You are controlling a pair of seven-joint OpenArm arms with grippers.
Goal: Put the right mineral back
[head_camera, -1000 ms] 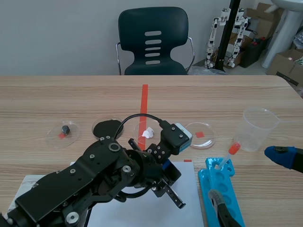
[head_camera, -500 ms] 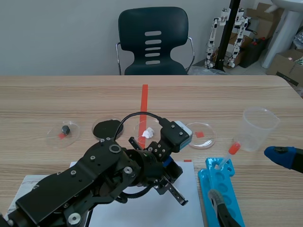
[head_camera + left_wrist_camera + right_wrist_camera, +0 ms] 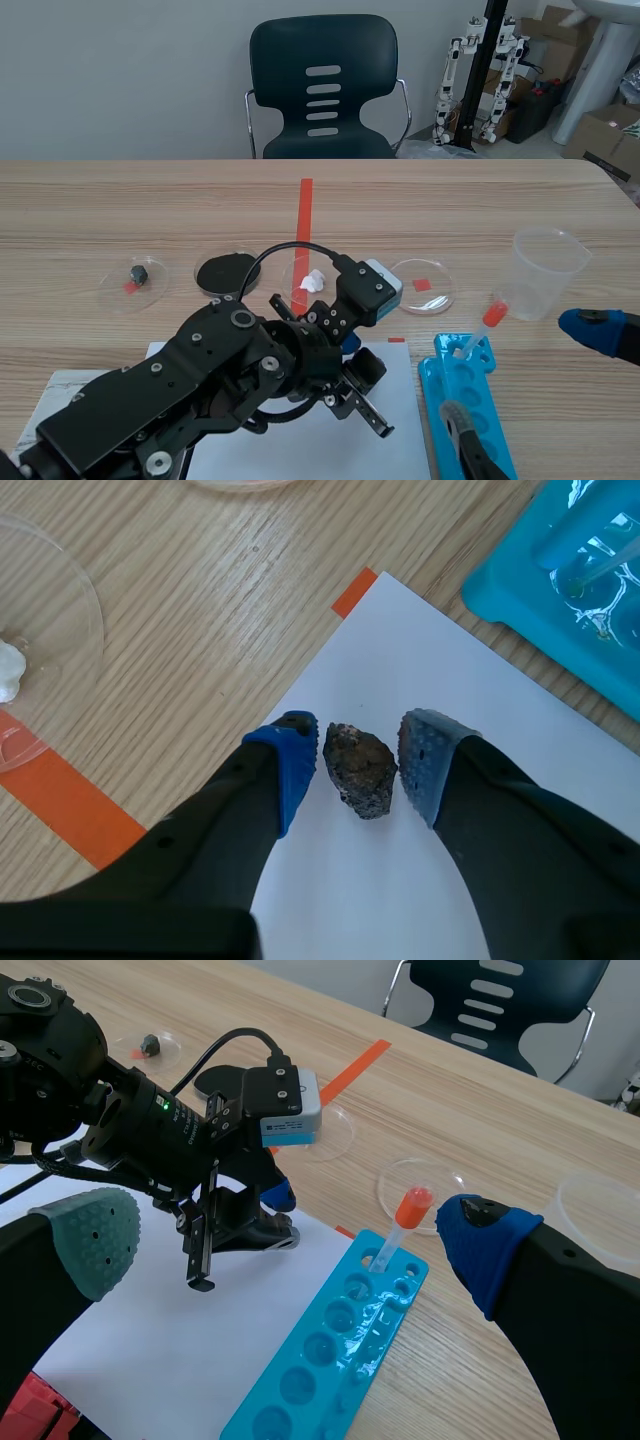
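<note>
White paper (image 3: 345, 905) bears a dark, rough mineral (image 3: 359, 771); left pincer (image 3: 360, 748) straddles it, narrowly parted.

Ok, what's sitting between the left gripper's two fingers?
A dark mineral lying on the white paper, with the left gripper straddling it; the left wrist view shows this.

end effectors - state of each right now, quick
Left end effector: open, straddling the dark mineral on the white paper, not clamped.
Right end effector: open, holding nothing.
</note>
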